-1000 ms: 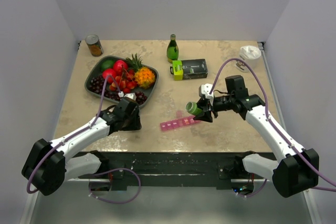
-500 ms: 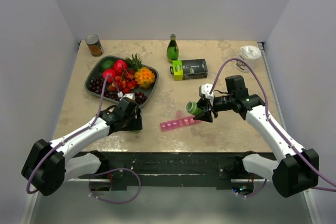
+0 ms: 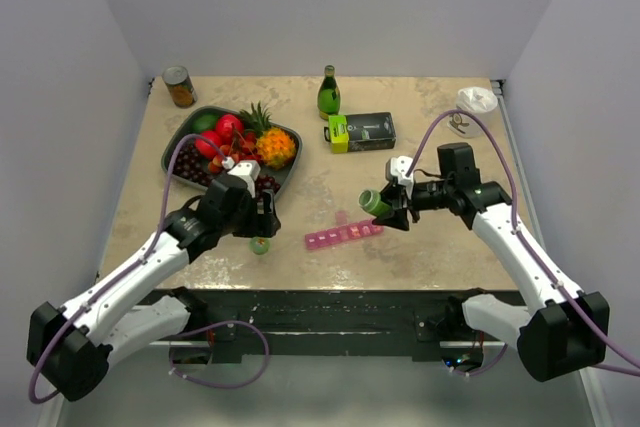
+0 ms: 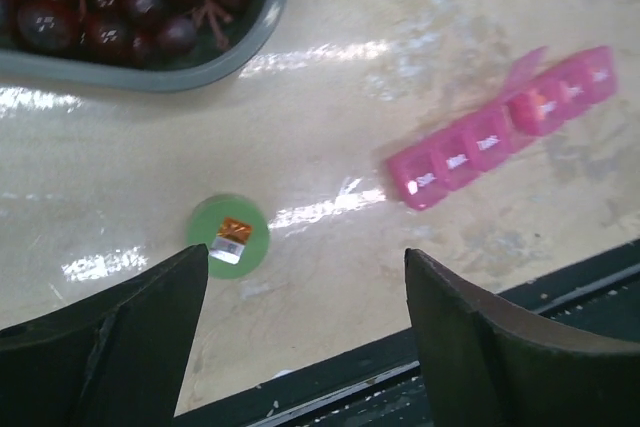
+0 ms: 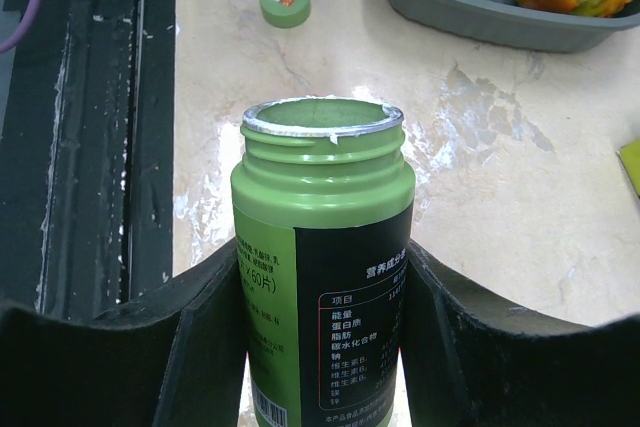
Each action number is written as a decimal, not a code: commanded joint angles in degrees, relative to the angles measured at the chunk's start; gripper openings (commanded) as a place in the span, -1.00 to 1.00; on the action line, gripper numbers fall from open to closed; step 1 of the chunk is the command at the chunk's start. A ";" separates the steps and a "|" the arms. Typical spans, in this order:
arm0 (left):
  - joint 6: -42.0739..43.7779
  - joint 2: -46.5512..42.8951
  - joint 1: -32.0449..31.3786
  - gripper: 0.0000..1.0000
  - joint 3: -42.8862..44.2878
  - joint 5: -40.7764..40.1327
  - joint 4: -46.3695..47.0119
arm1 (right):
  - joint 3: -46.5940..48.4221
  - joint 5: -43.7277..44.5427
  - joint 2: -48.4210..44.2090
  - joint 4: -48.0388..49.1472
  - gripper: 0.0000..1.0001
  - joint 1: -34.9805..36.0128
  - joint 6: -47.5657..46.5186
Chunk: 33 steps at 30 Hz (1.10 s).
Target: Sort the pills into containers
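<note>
beige table [image 3: 440, 252]; grey fruit tray [image 3: 172, 154] at its far left. the left gripper [image 4: 305, 277] hangs over the table just in front of the tray with its jaws wide apart and nothing between them. the right gripper [image 5: 322, 252] is clamped on an uncapped green bottle [image 5: 322, 187], tipped with its mouth to the left, near the right end of the pink pill organiser [image 3: 343, 235]. that strip lies flat near the front edge, between the arms – one lid seems raised, though the blur makes it uncertain. a small green cap [image 4: 228, 235] lies left of it, apart.
</note>
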 commanded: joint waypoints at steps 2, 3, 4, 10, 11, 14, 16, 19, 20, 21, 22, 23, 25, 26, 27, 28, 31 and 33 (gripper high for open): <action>7.67 -8.37 0.27 0.69 2.75 7.45 6.09 | 1.98 -2.43 -2.53 0.69 -1.00 -1.71 2.52; 8.38 -9.18 0.27 0.70 2.84 7.81 6.88 | 2.59 -2.17 -2.71 0.69 -1.00 -1.71 2.96; 8.91 -9.88 0.27 0.71 2.75 7.90 8.72 | 3.04 -1.56 -2.97 0.61 -1.00 -1.88 3.74; 14.09 -12.09 0.27 0.73 1.70 9.83 16.98 | 12.34 3.54 -3.24 -5.19 -1.00 -1.89 4.89; 14.79 -12.17 0.18 0.73 1.52 10.44 17.95 | 14.10 4.68 -3.41 -6.15 -1.00 -1.89 5.50; 16.29 -12.26 0.27 0.73 0.73 11.15 21.82 | 20.69 8.20 -2.98 -7.30 -1.00 -2.15 8.58; 18.31 -12.44 0.27 0.73 -0.41 10.63 24.54 | 25.17 9.60 -2.10 -7.22 -1.00 -2.50 11.55; 20.68 -12.87 0.18 0.73 -2.08 8.61 27.01 | 30.19 10.92 -0.69 -5.99 -1.00 -3.55 15.95; 21.47 -13.31 0.27 0.73 -2.43 7.82 27.19 | 31.42 11.45 -0.34 -5.03 -1.00 -3.99 17.01; 21.92 -13.40 0.27 0.73 -2.78 7.46 27.19 | 33.78 11.89 0.10 -4.24 -1.00 -4.43 18.24; 22.27 -13.75 0.18 0.72 -2.96 7.11 26.67 | 34.93 12.33 0.19 -3.53 -1.00 -5.30 20.43; 22.71 -14.02 0.18 0.73 -3.05 6.33 26.40 | 36.16 13.47 0.36 -2.05 -1.00 -5.75 21.58; 23.06 -15.07 0.18 0.73 -3.75 5.79 26.05 | 40.03 14.53 0.89 -0.55 -1.00 -6.89 24.56; 23.32 -15.33 0.18 0.73 -3.93 5.36 25.96 | 41.35 15.93 1.15 0.85 -1.00 -7.24 25.45; 23.33 -15.51 0.18 0.73 -3.84 5.26 25.79 | 43.71 16.90 1.33 1.65 -1.00 -7.68 26.24; 23.41 -16.12 0.18 0.73 -3.84 5.18 25.70 | 44.86 17.86 1.77 2.44 -1.00 -8.56 27.64; 23.33 -16.65 0.18 0.72 -3.93 4.21 25.52 | 47.25 22.61 2.30 7.09 -1.00 -10.49 30.98; 23.50 -16.65 0.27 0.72 -3.84 4.03 25.44 | 48.82 25.33 3.17 10.70 -1.00 -11.11 33.88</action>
